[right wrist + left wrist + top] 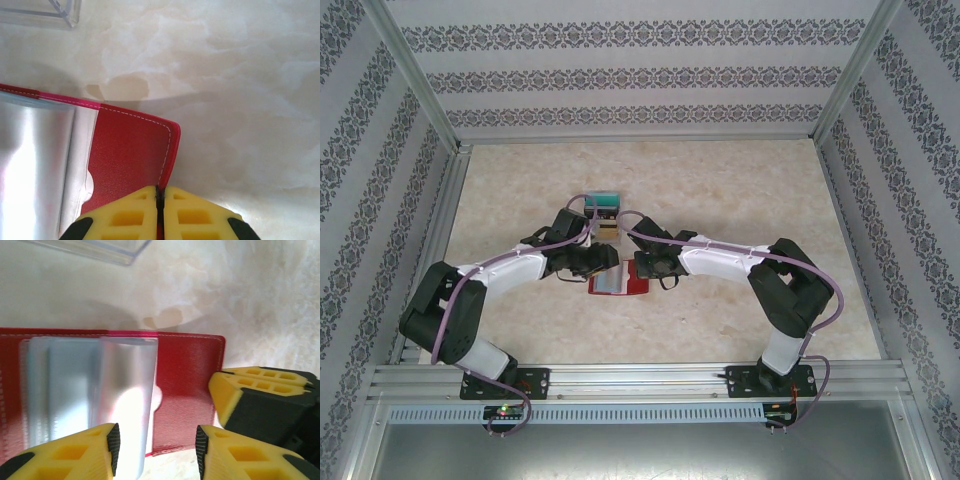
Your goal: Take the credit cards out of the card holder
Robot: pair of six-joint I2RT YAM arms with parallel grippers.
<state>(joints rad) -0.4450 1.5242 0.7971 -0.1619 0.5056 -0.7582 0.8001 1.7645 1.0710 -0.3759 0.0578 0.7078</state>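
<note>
Your right gripper (159,192) is pinched together on the open card holder (130,155) near its 2 o'clock corner. Your left gripper (157,442) hangs over it, jaws apart.

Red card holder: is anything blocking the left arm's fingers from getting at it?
Nothing visible. The left fingers stand open right at the flat red folding card holder, which lies opened with its shiny clear sleeves exposed; the right fingers pinch its edge.

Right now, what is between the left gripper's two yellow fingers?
In the left wrist view, the open left gripper is over the flat red folding card holder: its shiny plastic sleeve edge and red flap lie between.
</note>
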